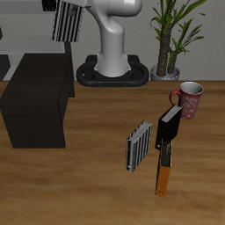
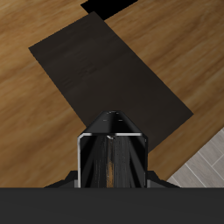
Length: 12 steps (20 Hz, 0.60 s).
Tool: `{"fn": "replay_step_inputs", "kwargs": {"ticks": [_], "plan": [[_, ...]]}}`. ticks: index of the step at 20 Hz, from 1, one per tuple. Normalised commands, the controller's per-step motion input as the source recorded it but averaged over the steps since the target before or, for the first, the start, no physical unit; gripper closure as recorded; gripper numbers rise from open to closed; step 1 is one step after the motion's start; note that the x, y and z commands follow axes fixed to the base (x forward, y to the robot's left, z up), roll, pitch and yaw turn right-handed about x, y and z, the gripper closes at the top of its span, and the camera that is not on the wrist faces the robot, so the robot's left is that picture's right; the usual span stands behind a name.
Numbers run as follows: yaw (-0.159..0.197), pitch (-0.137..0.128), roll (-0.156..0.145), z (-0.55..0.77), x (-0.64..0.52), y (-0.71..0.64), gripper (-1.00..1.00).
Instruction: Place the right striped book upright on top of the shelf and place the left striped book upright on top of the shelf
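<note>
1. Nearest the table's front edge: a narrow orange block [image 1: 163, 178] stands on the wooden table [image 1: 79, 185]. A flat black slab [image 1: 169, 129] rises from its upper end and touches it. I cannot tell what either one is.
2. Just beside that pair, the left striped book [image 1: 139, 145], grey with dark vertical stripes, stands upright on the table, slightly tilted. Nothing touches it, and it is well apart from the shelf.
3. Farther back, near the black slab: a dark red ceramic mug [image 1: 190, 99] with a pale inside, upright on the table.
4. Across the table from the mug: the shelf [image 1: 35, 110], a low, wide, matte black box. Its flat top carries nothing. In the wrist view the top shows as a dark rectangle [image 2: 101, 74] with wood around it.
5. At the table's back: the white robot base [image 1: 114, 54] on a dark round foot. A green potted plant [image 1: 172, 35] stands beside it.
6. Highest and farthest: the right striped book [image 1: 67, 23], with the same grey and dark stripes, hangs upright in the air above the shelf's rear part, clear of the top.
7. The gripper [image 2: 111, 179] is clamped on that book. In the wrist view the book's silver-edged end [image 2: 111, 144] sits centred between the jaws, with the shelf top directly below.
</note>
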Motion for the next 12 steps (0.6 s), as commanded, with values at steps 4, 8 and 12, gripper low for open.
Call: {"fn": "replay_step_inputs", "kwargs": {"ticks": [4, 8, 12], "plan": [[-0.104, -0.03, -0.005, 0.03, -0.17, -0.23, 1.0], [-0.079, -0.022, 0.066, 0.07, -0.11, -0.22, 1.0], [-0.036, 0.008, 0.011, 0.03, 0.06, -0.09, 1.0]]}}
